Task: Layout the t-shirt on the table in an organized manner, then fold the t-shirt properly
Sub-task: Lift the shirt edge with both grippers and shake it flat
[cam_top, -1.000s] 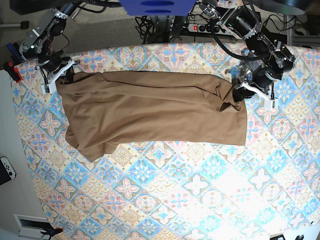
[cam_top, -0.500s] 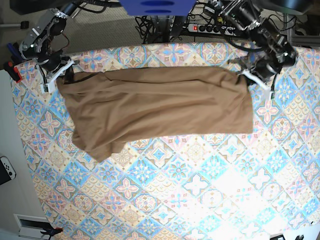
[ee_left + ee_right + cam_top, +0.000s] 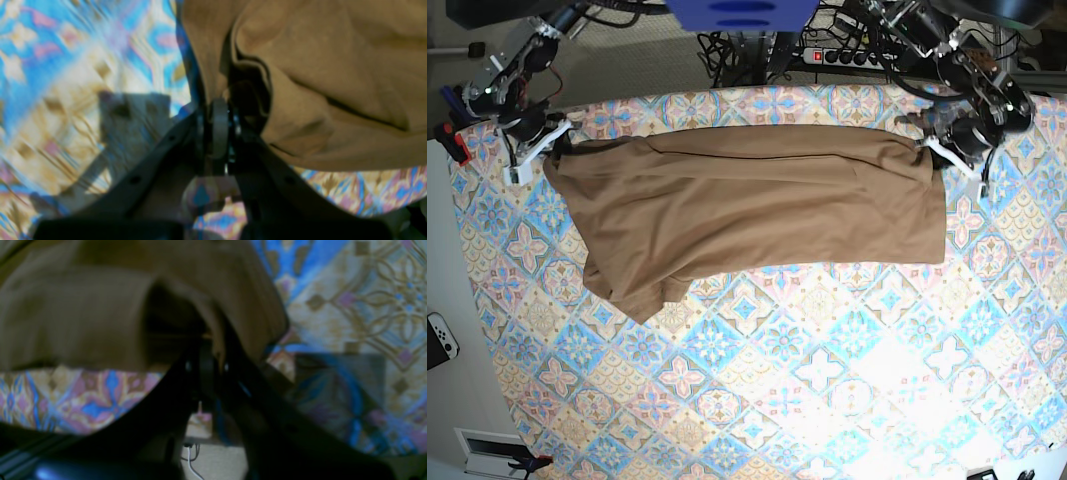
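The tan-brown t-shirt (image 3: 757, 205) is stretched wide across the far half of the patterned table (image 3: 777, 380), with a bunched sleeve at its lower left. My left gripper (image 3: 934, 152) is shut on the shirt's far right corner. In the left wrist view the left gripper (image 3: 218, 110) pinches a fold of the t-shirt (image 3: 333, 66). At the far left corner my right gripper (image 3: 549, 146) is shut on the cloth. The right wrist view shows the right gripper (image 3: 208, 350) clamped on the t-shirt (image 3: 83, 316) edge above the table (image 3: 350, 306).
A black game controller (image 3: 439, 338) lies on the floor left of the table. Cables and a power strip (image 3: 827, 55) sit behind the far edge. A red-handled tool (image 3: 455, 143) lies off the far left corner.
My left gripper closed on the shirt's right corner and pulled it up and to the right. The shirt has stretched flatter and shifted right. The right gripper has hardly moved.
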Tool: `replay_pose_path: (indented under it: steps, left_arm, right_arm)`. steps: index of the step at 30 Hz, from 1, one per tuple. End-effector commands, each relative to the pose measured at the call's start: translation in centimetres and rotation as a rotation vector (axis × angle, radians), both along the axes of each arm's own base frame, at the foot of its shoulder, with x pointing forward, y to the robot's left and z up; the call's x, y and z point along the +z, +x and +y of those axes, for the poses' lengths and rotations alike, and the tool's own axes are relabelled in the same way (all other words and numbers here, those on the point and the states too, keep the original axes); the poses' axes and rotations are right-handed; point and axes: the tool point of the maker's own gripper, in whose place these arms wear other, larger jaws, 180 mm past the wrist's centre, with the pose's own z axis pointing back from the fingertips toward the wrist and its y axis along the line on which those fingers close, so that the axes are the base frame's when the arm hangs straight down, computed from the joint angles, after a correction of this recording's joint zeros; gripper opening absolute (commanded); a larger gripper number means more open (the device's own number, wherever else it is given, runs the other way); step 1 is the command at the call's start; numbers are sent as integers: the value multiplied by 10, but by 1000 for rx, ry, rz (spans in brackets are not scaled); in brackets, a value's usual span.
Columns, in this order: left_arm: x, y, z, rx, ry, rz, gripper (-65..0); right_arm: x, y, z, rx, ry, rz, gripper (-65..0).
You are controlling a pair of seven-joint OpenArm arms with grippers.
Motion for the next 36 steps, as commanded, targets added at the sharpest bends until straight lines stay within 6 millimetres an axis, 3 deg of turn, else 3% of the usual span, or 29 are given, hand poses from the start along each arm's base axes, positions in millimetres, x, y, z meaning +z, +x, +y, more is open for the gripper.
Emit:
replay_pose_path:
  steps: [1, 3, 15, 16, 18, 22, 24, 27, 31, 36]
  left_arm:
    - [10, 7, 7, 0, 24, -36, -650]
    - [12, 9, 10, -6, 34, -38, -650]
    - [12, 10, 8, -8, 31, -41, -647]
    - [12, 9, 7, -8, 30, -41, -591]
    - [13, 9, 9, -3, 32, -42, -482]
    - [14, 10, 9, -2, 29, -53, -340]
    - [15, 10, 10, -2, 31, -55, -331]
    - [16, 12, 10, -1, 32, -60, -331]
    - [35, 17, 13, -11, 83, -106, -331]
    - [56, 24, 14, -23, 138, -156, -331]
  right_arm:
    - [10, 6, -19, -33, -50, -15, -650]
    - [12, 6, -26, -58, -55, -23, -650]
    - [13, 6, -23, -43, -60, -17, -650]
    - [12, 5, -23, -41, -59, -5, -650]
    - [11, 1, -24, -37, -63, 19, -567]
    - [13, 0, -30, -36, -78, 25, -428]
    - [20, 2, -32, -38, -94, 8, -390]
    - [37, 10, -36, -27, -144, -33, -384]
    - [59, 17, -39, -14, -205, -80, -384]
    - [59, 10, -39, -8, -217, -68, -384]
